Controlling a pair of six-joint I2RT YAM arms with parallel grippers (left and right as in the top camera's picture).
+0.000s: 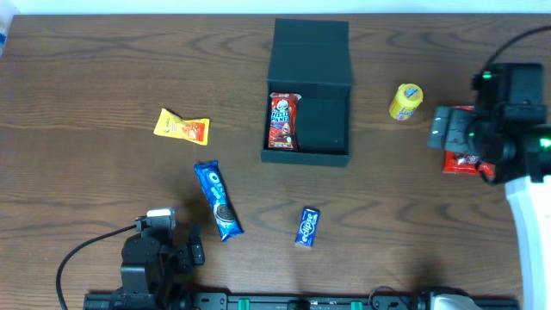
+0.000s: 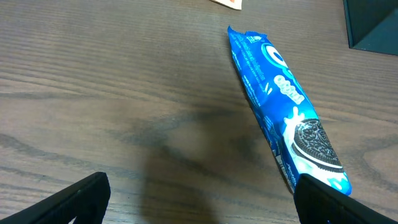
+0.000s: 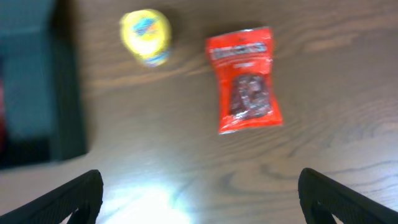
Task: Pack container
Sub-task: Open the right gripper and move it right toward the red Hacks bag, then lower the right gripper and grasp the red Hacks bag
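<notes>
The dark teal-green, square rigid box (image 1: 325, 125) stands lid-up on the wooden desk (image 1: 103, 69), one red wrapper (image 1: 283, 120) inside. The right gripper (image 3: 199, 199) hangs spread and empty over a glossy red snack pouch (image 3: 245, 79). Picking looks next: descend, then squeeze.

On the tabletop (image 1: 103, 77), the container (image 1: 327, 120) sits near the centre, its lid flap (image 1: 310, 52) open toward 12 o'clock. A packet (image 1: 283, 120) lies inside, against the 9 o'clock wall. Around the container lie a candy packet (image 1: 182, 127) at 9 o'clock, a cookie packet (image 1: 217, 200) at 7, a small bar (image 1: 307, 226) at 6, a round tub (image 1: 405, 101) at 3, and a snack bag (image 3: 245, 81) at 4, beyond the tub.
</notes>
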